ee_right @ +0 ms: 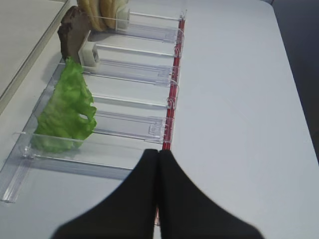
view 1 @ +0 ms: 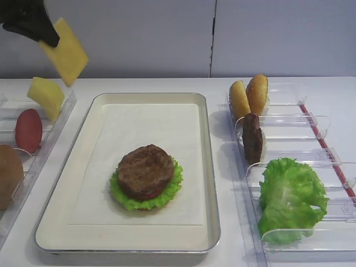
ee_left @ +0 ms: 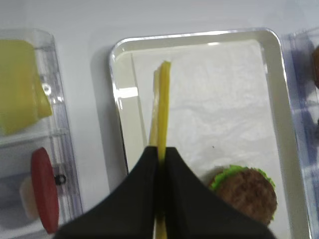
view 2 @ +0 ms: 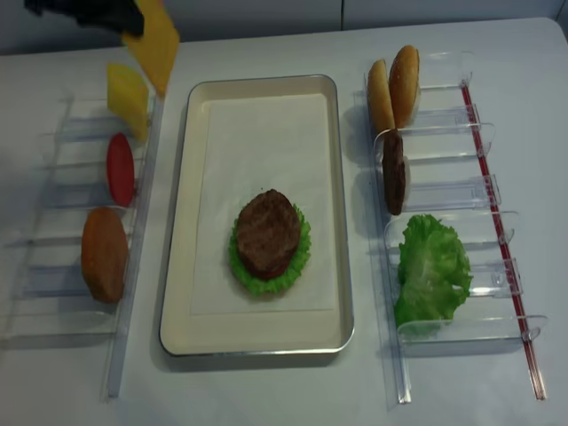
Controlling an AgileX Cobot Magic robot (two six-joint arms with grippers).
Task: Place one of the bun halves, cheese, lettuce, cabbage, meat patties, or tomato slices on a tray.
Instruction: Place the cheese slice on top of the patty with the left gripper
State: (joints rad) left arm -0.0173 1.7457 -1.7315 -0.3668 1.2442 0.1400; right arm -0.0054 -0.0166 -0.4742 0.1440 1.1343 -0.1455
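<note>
Left gripper [ee_left: 160,154] clenched on cheese [ee_left: 160,107] edge, high at tray's [ee_left: 119,124] 11 o'clock; could slip, missing patty [ee_left: 249,194].

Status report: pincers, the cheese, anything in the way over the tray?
Left pincer shut on cheese, lifted. Right pincer shut, empty. Tray holds patty stack; rest of the paper bare.

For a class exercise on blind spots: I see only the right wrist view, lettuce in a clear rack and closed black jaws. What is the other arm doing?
Observer: The left gripper holds the cheese in the air, above the left rack.
Operator: Anything on the tray yet?
Observer: Yes, the tray carries a meat patty stacked on lettuce.
Operator: What remains in the left rack?
Observer: A paler yellow slice, a tomato slice and a bun half.
</note>
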